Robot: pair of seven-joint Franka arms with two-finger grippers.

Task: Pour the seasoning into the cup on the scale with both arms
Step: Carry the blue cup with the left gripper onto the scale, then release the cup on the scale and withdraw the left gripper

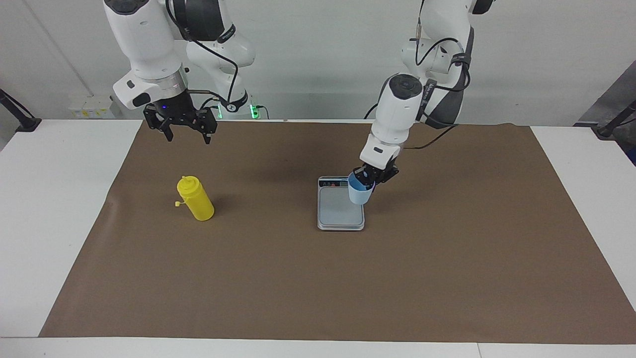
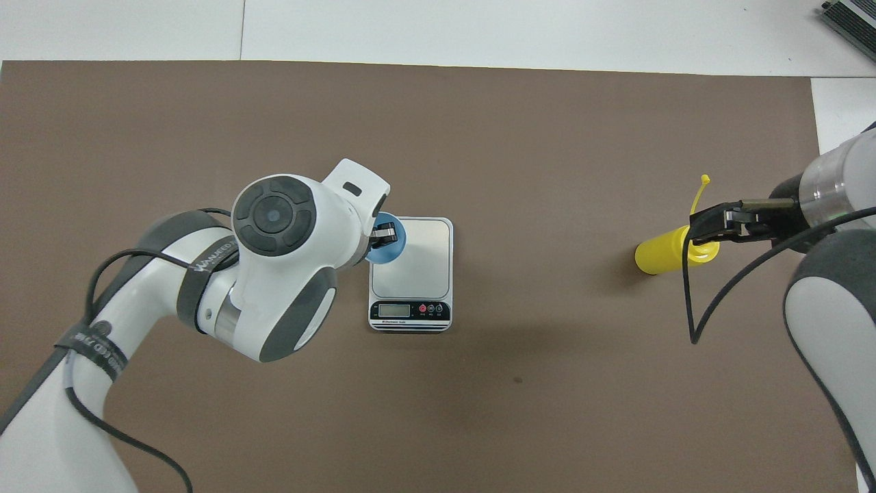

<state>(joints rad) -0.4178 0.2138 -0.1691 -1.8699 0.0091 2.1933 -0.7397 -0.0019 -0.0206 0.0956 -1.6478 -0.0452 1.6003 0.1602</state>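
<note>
1. Over the scale's (image 1: 341, 208) corner toward the left arm's end of the table, the left gripper (image 1: 366, 178) pinches the rim of the pale blue cup (image 1: 359, 192), one finger inside the cup and one outside.
2. From the facing view, the cup hangs tilted, its base above the silver plate; whether it touches the plate I cannot tell.
3. From overhead, the left arm's white wrist (image 2: 287, 239) covers only part of the cup (image 2: 391, 245), leaving most of its blue rim and one fingertip visible at the scale's (image 2: 417, 263) edge.
4. Overhead alone shows the scale's dark display strip and red buttons clearly, on the edge nearest the robots.
5. High over the right arm's end of the brown mat, the right gripper (image 1: 188, 135) waits with its fingers spread wide, holding nothing.
6. Overhead, that right gripper (image 2: 712, 224) overlaps the nozzle end of the yellow seasoning (image 2: 667, 252); the facing view shows them well apart.
7. Standing on the mat, the seasoning (image 1: 195, 199) is toward the right arm's end, well apart from the scale, its small cap hanging on a tether.
</note>
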